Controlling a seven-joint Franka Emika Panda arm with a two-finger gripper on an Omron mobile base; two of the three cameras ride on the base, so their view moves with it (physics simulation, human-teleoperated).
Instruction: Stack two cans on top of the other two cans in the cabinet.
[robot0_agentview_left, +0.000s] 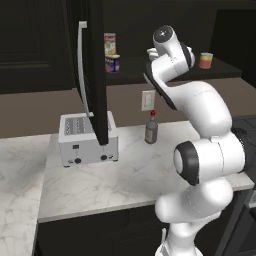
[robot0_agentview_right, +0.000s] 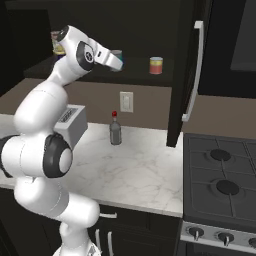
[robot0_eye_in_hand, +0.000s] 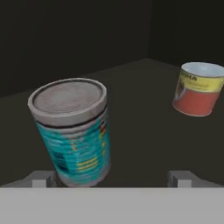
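On the left of the left base view, a silver toaster (robot0_agentview_left: 88, 140) sits on the marble worktop (robot0_agentview_left: 125, 175). Above it the tall door (robot0_agentview_left: 97, 70) of the dark cabinet (robot0_agentview_left: 125, 75) stands open, with its long silver handle (robot0_agentview_left: 83, 70). Just past the door, on the shelf, the red, white and yellow can (robot0_agentview_left: 110, 43) stands on top of the yellow can with the blue band (robot0_agentview_left: 112, 63). Below them a grey bottle with a red cap (robot0_agentview_left: 151, 128) stands on the worktop, near the wall plug (robot0_agentview_left: 148, 100). Next comes the white arm, reaching up to the shelf.

In the hand view, the teal can (robot0_eye_in_hand: 74, 131) stands on the shelf, close to the camera. It is between the two finger tips of the gripper (robot0_eye_in_hand: 111, 178), nearer the left one. The fingers are spread wide and hold nothing. Farther right, well apart from the teal can, the red-orange can (robot0_eye_in_hand: 197, 89) stands on the same shelf.
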